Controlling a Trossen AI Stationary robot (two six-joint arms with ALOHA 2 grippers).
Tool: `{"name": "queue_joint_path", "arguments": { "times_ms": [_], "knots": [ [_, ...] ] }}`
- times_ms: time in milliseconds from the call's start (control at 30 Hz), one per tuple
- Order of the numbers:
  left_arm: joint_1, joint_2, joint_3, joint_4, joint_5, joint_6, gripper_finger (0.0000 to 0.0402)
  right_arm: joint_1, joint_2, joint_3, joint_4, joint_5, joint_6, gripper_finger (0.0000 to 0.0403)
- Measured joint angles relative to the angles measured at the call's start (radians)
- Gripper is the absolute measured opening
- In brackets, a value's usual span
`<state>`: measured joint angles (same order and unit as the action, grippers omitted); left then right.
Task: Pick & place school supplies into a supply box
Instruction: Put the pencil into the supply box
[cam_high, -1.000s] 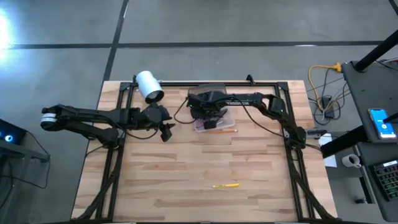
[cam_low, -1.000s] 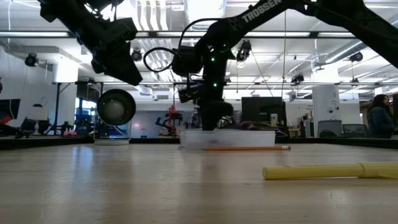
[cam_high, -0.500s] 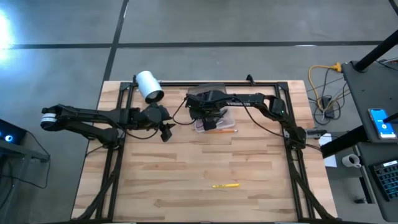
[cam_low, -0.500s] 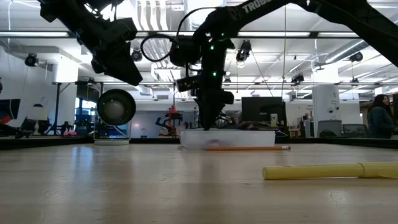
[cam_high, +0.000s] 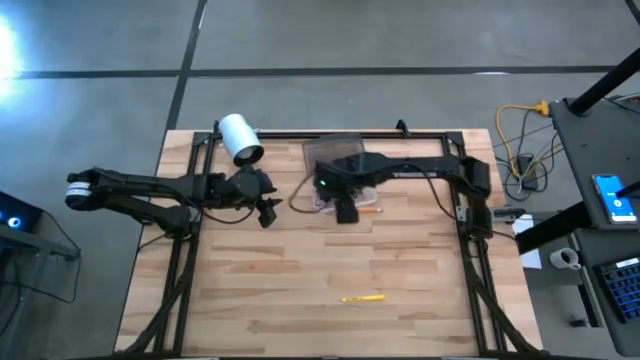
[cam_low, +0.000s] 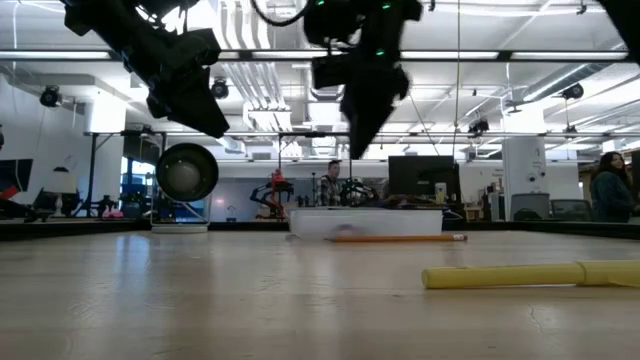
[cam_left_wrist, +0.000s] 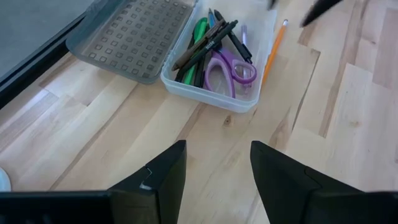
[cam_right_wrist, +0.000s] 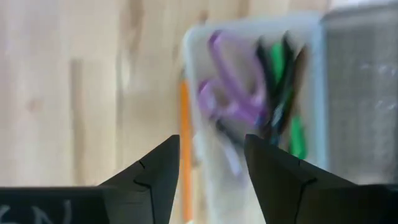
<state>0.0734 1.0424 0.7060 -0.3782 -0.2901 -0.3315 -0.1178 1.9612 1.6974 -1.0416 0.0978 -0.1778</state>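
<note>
The supply box (cam_left_wrist: 214, 68) lies on the table with its grey lid (cam_left_wrist: 130, 37) swung flat behind it. Purple scissors (cam_left_wrist: 231, 71) and black and green pens (cam_left_wrist: 200, 46) lie inside it. An orange pencil (cam_left_wrist: 273, 43) lies on the table along the box's near side. A yellow pen (cam_high: 362, 297) lies near the front edge. My right gripper (cam_right_wrist: 211, 168) hangs open, high above the box's near side (cam_high: 346, 213), holding nothing. My left gripper (cam_left_wrist: 217, 180) (cam_high: 268, 210) hovers open, left of the box.
A white lamp stands at the table's far left corner. A black frame (cam_high: 430, 135) runs round the tabletop. Bare wood spreads between the box and the yellow pen. People stand in the room behind (cam_low: 610, 185).
My right gripper has risen out of the supply box, well clear of it, and drawn a little toward the table's near edge. The box and the supplies in it have stayed where they were.
</note>
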Motion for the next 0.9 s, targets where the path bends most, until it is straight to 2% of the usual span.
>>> {"name": "queue_joint_path", "arguments": {
  "times_ms": [233, 433, 900],
  "knots": [
    [0.000, 0.000, 0.000, 0.000, 0.001, 0.017, 0.0164, 0.105, -0.169, -0.253, 0.045, 0.006, 0.210, 0.0163],
    [0.000, 0.000, 0.000, 0.000, 0.002, 0.023, 0.0164, 0.132, -0.199, -0.410, 0.154, 0.005, 0.339, 0.0156],
    [0.000, 0.000, 0.000, 0.000, 0.008, 0.023, 0.0164, 0.086, -0.150, -0.544, 0.228, 0.008, 0.290, 0.0162]
  ]
}}
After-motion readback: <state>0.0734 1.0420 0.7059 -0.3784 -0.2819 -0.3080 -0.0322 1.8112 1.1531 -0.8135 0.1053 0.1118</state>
